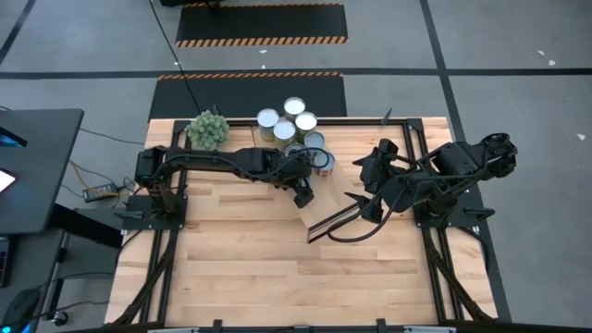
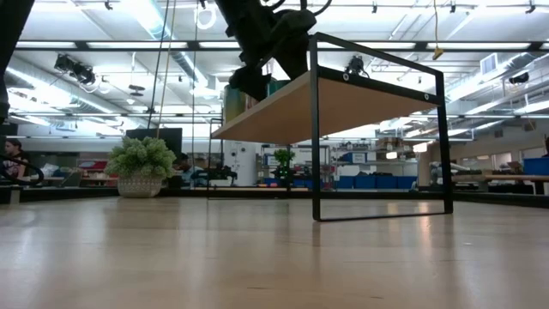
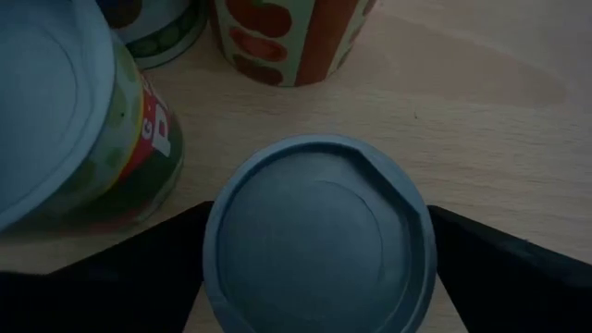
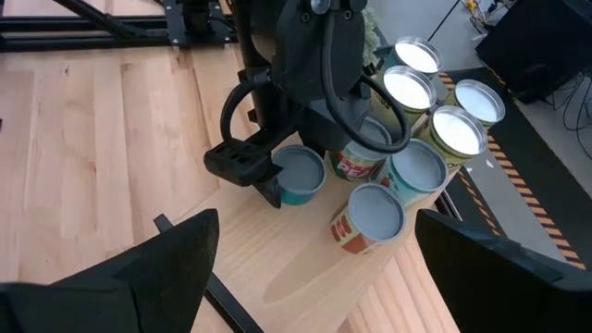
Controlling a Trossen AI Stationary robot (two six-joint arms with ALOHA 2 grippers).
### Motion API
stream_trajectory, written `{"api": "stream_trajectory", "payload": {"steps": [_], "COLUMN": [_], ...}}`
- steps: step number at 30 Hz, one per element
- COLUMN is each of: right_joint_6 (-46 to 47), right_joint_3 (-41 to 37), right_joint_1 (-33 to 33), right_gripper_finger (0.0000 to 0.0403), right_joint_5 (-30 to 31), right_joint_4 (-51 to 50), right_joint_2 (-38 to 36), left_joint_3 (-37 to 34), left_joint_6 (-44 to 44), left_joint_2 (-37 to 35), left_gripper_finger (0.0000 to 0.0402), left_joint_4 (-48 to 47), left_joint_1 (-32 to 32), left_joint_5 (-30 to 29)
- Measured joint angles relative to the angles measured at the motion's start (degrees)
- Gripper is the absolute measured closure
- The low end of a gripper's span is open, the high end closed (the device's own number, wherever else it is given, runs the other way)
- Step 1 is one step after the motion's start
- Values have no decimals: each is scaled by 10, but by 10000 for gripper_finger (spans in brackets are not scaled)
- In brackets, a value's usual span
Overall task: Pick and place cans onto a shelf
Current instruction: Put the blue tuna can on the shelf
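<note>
Several cans with pale round tops stand in a cluster (image 4: 416, 129) on the far end of the light-wood shelf (image 4: 277, 268), which shows raised on its dark frame in the low view (image 2: 343, 99). My left gripper (image 4: 277, 171) is over the shelf in the high view (image 1: 302, 191), open around a teal-sided can (image 3: 319, 240) at the cluster's near edge (image 4: 301, 171). My right gripper (image 4: 310, 268) is open and empty, near the shelf's dark-framed end (image 1: 363, 202). My left gripper has its two fingers apart on the can's opposite sides. The fingers come from above, pointing down. The can is upright; whether its base rests on the shelf or hangs just above it, I cannot tell.
A green spiky plant ball (image 1: 207, 129) in a pot stands at the table's far left, also in the low view (image 2: 141, 163). Labelled cans (image 3: 287, 37) stand close beside the one between my left gripper's fingers. The bare wooden tabletop (image 1: 240, 268) spreads toward the near edge.
</note>
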Motion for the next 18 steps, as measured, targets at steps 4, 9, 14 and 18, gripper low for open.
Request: {"api": "stream_trajectory", "payload": {"steps": [4, 9, 14, 18], "right_joint_6": [2, 2, 2, 2], "right_joint_3": [0, 0, 0, 0], "right_joint_1": [0, 0, 0, 0], "right_gripper_finger": [30, 30, 30, 30], "right_joint_5": [0, 0, -2, -1], "right_joint_4": [0, 0, 0, 0], "right_joint_2": [0, 0, 0, 0], "left_joint_3": [0, 0, -1, -2], "left_joint_6": [5, 20, 30, 32], "left_joint_2": [0, 0, -2, -8], "left_gripper_finger": [13, 13, 13, 12], "left_joint_4": [-1, -5, -7, -17], "left_joint_1": [-3, -4, -5, -5], "left_joint_5": [1, 6, 8, 10]}}
